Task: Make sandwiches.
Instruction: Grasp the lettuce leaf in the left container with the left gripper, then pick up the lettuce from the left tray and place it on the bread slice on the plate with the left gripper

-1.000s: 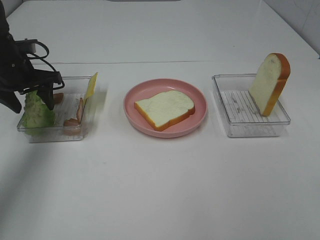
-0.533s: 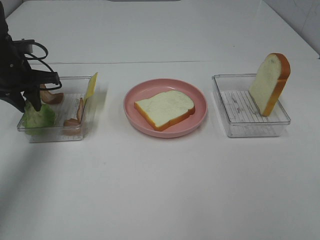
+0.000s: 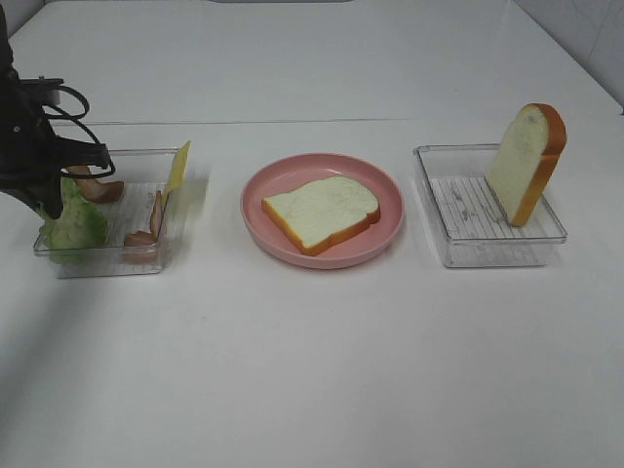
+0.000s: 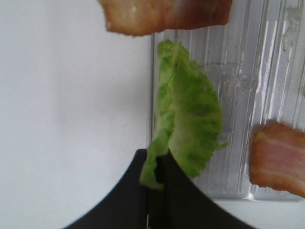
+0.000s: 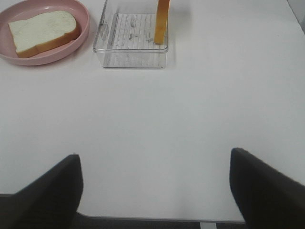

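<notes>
A pale bread slice (image 3: 322, 213) lies flat on the pink plate (image 3: 255, 187). A second slice (image 3: 526, 161) stands upright in the right clear tray (image 3: 487, 249). My left gripper (image 3: 44, 200) is over the left clear tray (image 3: 107, 255), shut on the edge of a green lettuce leaf (image 3: 76, 224). In the left wrist view the black fingers (image 4: 128, 195) pinch the lettuce (image 4: 190, 119) at its lower end. Bacon strips (image 3: 99, 188) and a yellow cheese slice (image 3: 178, 168) sit in the same tray. My right gripper (image 5: 155, 191) is open and empty above bare table.
More bacon (image 4: 279, 162) lies beside the lettuce in the left tray. The right tray (image 5: 131, 52) and the plate (image 5: 71, 47) show far ahead in the right wrist view. The white table reaches to all edges.
My left gripper has moved left across the left tray. The lettuce has shifted with it. A bacon strip behind the gripper has come into view.
</notes>
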You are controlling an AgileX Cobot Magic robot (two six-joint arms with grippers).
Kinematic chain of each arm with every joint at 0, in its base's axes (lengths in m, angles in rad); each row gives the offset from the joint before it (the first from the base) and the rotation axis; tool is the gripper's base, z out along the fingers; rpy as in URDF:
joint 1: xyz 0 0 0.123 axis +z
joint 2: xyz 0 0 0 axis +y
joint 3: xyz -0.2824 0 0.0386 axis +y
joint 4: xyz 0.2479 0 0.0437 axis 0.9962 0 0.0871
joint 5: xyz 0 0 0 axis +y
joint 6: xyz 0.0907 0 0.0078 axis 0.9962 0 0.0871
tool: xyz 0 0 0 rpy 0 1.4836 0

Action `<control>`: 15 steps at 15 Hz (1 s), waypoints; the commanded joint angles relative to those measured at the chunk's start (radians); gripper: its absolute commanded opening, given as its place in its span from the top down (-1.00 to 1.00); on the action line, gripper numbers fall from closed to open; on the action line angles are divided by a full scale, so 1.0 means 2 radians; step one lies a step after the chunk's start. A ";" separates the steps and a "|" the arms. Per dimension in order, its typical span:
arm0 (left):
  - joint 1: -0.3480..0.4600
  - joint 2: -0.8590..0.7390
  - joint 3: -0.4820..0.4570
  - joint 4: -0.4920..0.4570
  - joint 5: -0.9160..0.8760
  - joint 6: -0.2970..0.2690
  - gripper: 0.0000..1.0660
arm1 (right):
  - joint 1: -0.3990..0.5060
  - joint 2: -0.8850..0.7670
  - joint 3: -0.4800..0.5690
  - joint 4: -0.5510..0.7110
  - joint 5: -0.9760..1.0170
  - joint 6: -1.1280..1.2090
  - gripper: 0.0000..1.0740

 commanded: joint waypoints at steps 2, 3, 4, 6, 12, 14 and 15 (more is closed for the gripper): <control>-0.003 -0.006 -0.018 -0.023 0.023 -0.001 1.00 | -0.004 -0.017 0.003 0.000 -0.005 -0.004 -0.51; -0.003 -0.006 -0.032 -0.022 0.037 -0.001 1.00 | -0.004 -0.017 0.003 0.000 -0.005 -0.004 -0.51; -0.003 -0.006 -0.038 -0.022 0.043 -0.001 1.00 | -0.004 -0.017 0.003 0.000 -0.005 -0.004 -0.51; -0.003 -0.006 -0.047 -0.022 0.049 -0.001 1.00 | -0.004 -0.017 0.003 0.000 -0.005 -0.004 -0.51; -0.003 -0.007 -0.090 -0.035 0.111 0.000 1.00 | -0.004 -0.017 0.003 0.000 -0.005 -0.004 -0.51; -0.006 -0.007 -0.169 -0.050 0.178 0.000 1.00 | -0.004 -0.017 0.003 0.000 -0.005 -0.004 -0.51; -0.008 -0.007 -0.188 -0.052 0.189 0.001 1.00 | -0.004 -0.017 0.003 0.000 -0.005 -0.004 -0.51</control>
